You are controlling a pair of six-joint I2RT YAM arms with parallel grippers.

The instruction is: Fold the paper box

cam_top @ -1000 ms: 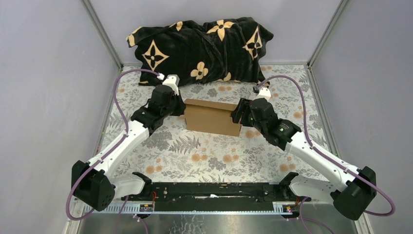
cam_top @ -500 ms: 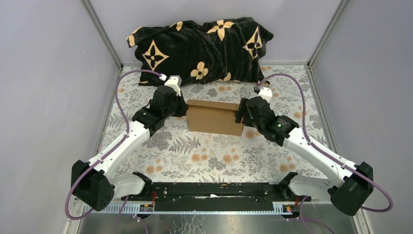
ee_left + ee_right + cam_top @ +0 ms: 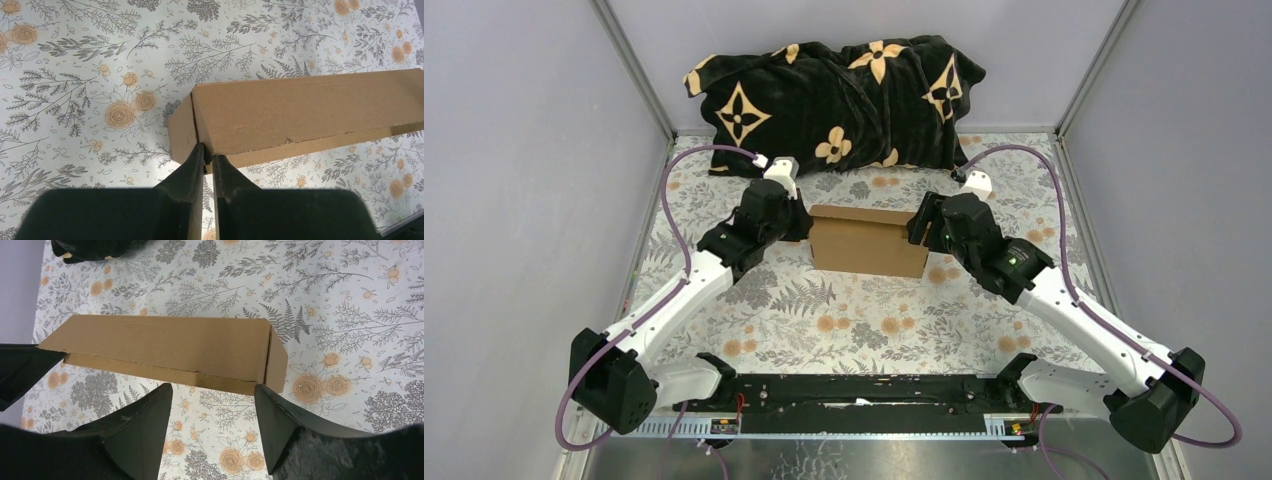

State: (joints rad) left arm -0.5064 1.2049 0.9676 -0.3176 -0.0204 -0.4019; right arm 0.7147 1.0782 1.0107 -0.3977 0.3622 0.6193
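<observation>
Left hand (image 3: 206,152): fingers drawn nearly together, clamped on a thin cardboard edge at the lower corner of the left end of the paper box (image 3: 300,112).

Right hand (image 3: 212,386): fingers set wide apart at the box's right end. The box lies just beyond the tips, and no contact can be made out.

Paper box: plain brown, long and closed. It lies lengthwise between the two hands at the middle of the surface (image 3: 864,320), with a seam running along one long edge.

Change since a second ago: the box and left hand sit slightly further right. The right hand has moved a little toward the far side, its arm swung outward.

Surface: pale cloth printed with grey ferns and orange flowers.

Room: a black pillow (image 3: 844,100) with tan flower motifs lies along the far edge. Grey walls (image 3: 524,150) are framed by metal posts (image 3: 634,70).
</observation>
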